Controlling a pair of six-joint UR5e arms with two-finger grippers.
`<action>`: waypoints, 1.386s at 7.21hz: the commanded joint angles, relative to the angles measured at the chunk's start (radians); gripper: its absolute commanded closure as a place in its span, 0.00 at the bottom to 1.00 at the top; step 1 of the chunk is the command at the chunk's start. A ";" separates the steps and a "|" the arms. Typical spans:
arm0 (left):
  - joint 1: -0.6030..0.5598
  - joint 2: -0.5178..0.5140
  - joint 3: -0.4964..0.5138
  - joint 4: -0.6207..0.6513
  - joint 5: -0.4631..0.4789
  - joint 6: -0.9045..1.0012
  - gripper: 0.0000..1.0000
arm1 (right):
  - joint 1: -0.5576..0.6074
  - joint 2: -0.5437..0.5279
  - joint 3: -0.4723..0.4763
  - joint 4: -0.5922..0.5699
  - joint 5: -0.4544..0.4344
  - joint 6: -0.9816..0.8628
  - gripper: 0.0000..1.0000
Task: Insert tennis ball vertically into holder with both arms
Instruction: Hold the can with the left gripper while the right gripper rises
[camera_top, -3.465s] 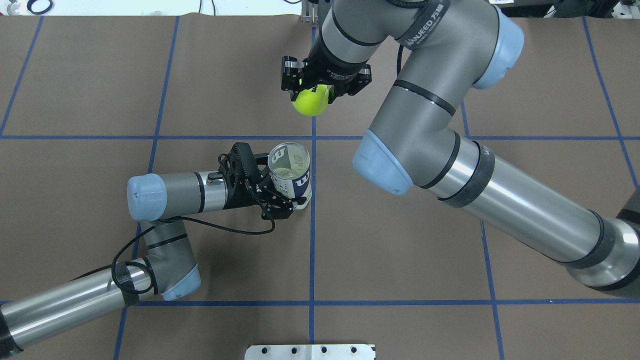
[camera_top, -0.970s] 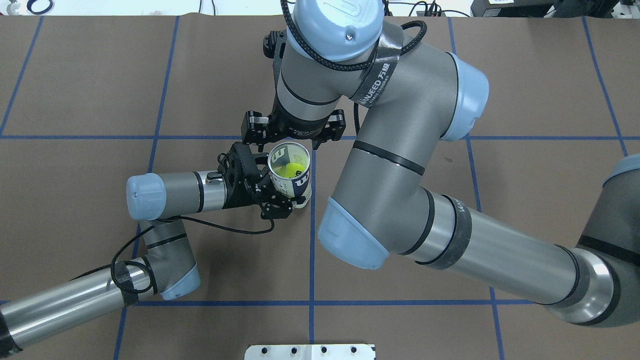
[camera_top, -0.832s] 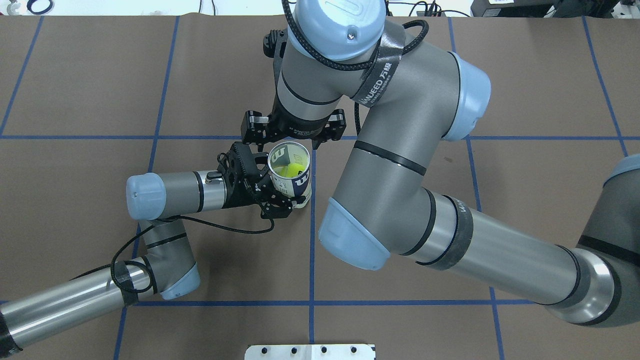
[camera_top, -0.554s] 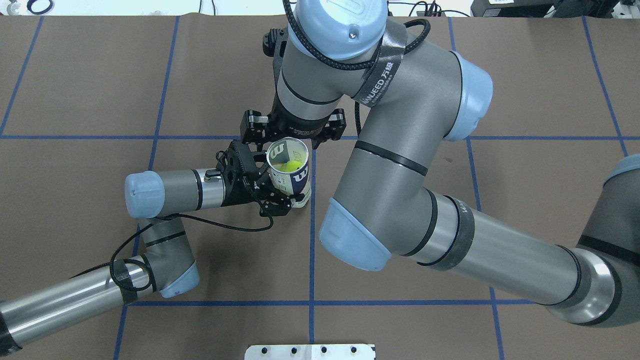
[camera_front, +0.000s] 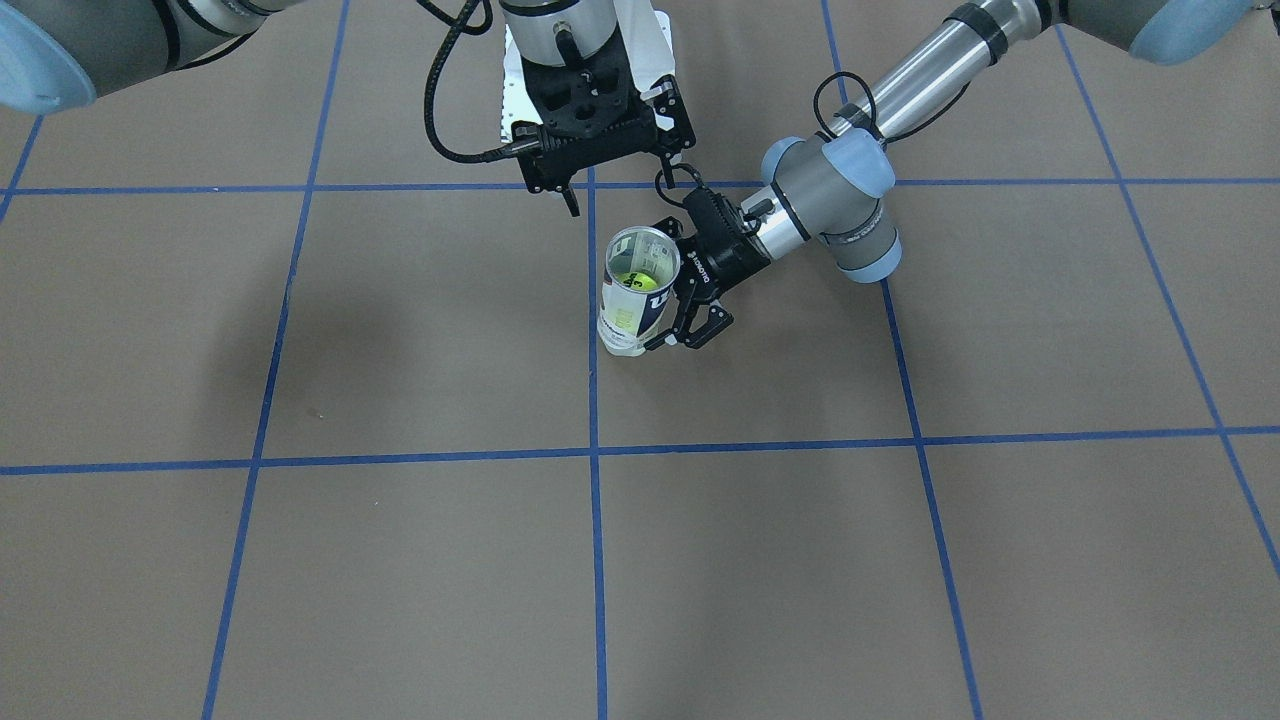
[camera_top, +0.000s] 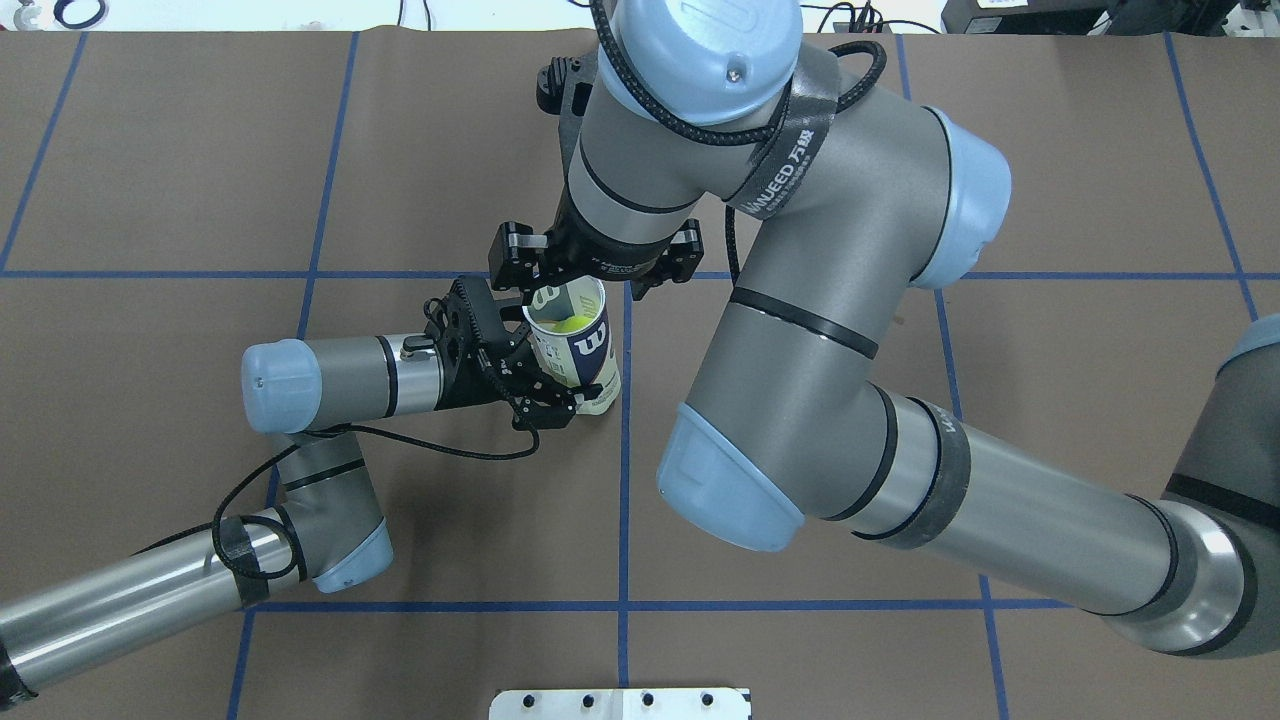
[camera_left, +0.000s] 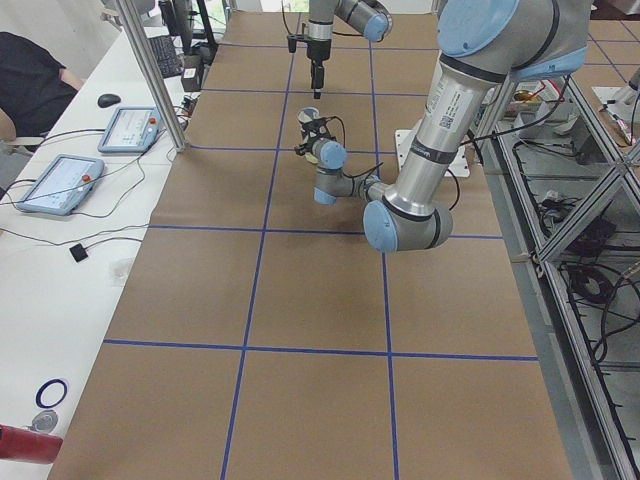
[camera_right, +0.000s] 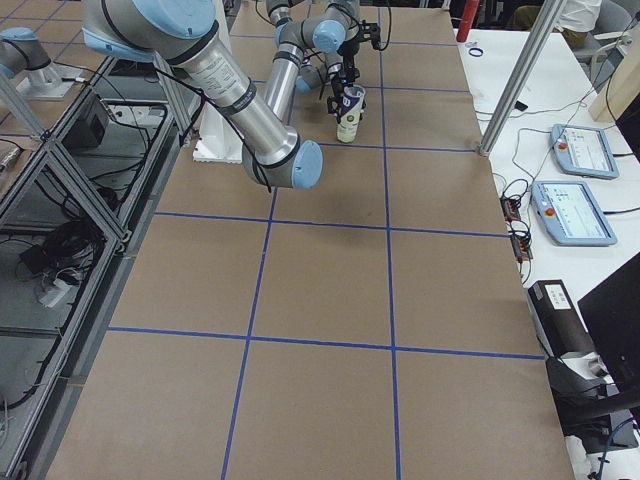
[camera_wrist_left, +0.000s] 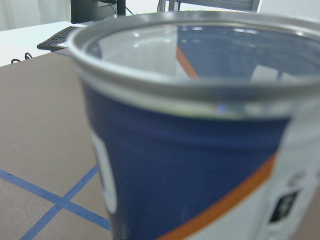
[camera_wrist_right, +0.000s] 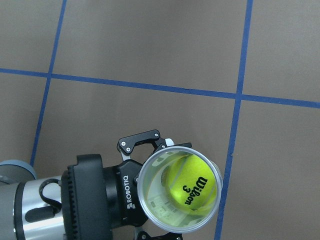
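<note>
1. My black two-finger left gripper (camera_top: 545, 365) reaches wide open from the side round the clear plastic cylindrical holder (camera_top: 590, 350) with the white-and-navy label and silver metal rim. I keep it round the middle of the body so the mouth stays free.
2. The holder stands upright, as far as I can tell, on the brown paper-covered table (camera_top: 150, 150). It's roughly mid-surface, well away from every edge and corner, just beside a crossing of the blue tape lines.
3. The yellow-green felt tennis ball (camera_wrist_right: 192, 187) is already inside. My right wrist cam looks straight down the tube and shows it sitting low, against one side of the wall.
4. My black two-finger right gripper (camera_front: 615, 170) hangs above the mouth, pointing straight down since the drop has to be vertical. Its fingers are spread wide with nothing between them.
5. My read is the insert itself is basically done.
6. What's left is lifting the right arm straight up and clear, then easing the open left one away.
7. The risk is that a one-ball can is light, so a sloppy retreat could knock it over.
</note>
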 joint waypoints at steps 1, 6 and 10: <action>0.004 0.008 -0.001 -0.001 0.000 -0.001 0.01 | 0.002 -0.004 0.001 0.000 0.000 0.000 0.02; 0.004 0.011 -0.029 -0.001 -0.002 -0.001 0.01 | 0.006 -0.025 0.025 0.000 0.002 0.000 0.02; 0.006 0.031 -0.052 -0.003 -0.003 -0.001 0.01 | 0.009 -0.028 0.025 0.002 0.003 0.000 0.02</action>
